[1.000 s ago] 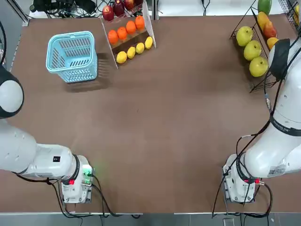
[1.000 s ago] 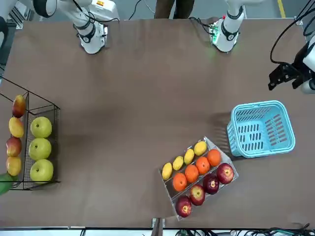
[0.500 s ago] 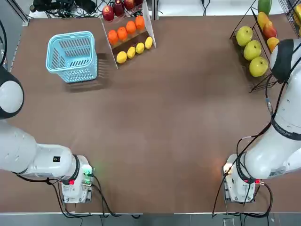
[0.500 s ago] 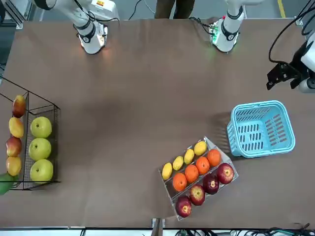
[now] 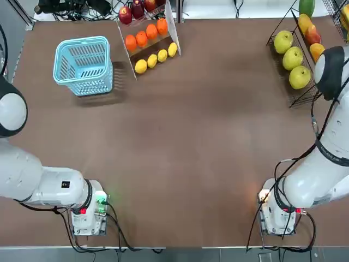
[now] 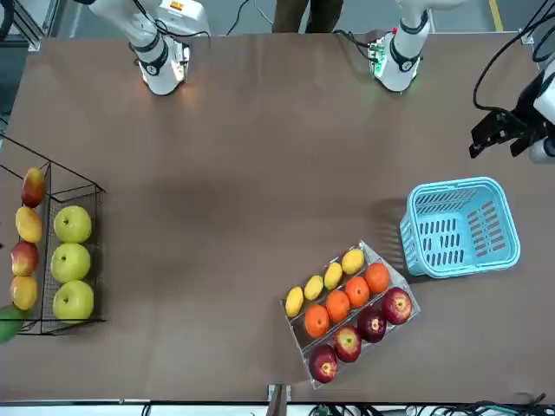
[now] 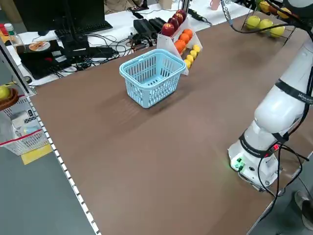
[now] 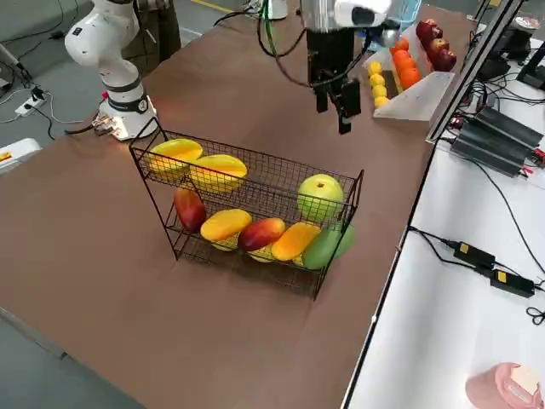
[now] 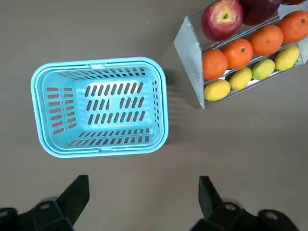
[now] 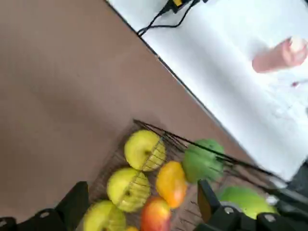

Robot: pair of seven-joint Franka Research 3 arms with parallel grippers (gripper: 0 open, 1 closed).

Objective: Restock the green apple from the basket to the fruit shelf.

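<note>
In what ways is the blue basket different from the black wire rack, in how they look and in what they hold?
The basket is light-blue plastic; the fruit shelf is black wire. The basket holds nothing, while the shelf carries green apples and other fruit. The basket is a single open tub; the shelf has tiers. Both have see-through sides and stand on the table.

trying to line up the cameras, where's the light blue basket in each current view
Top: the basket, upper left
Front: right side, around mid-height
Left side: upper middle
Right side: top edge, right of middle, only partly visible
Left wrist: left half, above the end effector
Right wrist: not in it
Shared landmark, all but right wrist: the slanted stand of oranges and lemons, beside the basket
</note>
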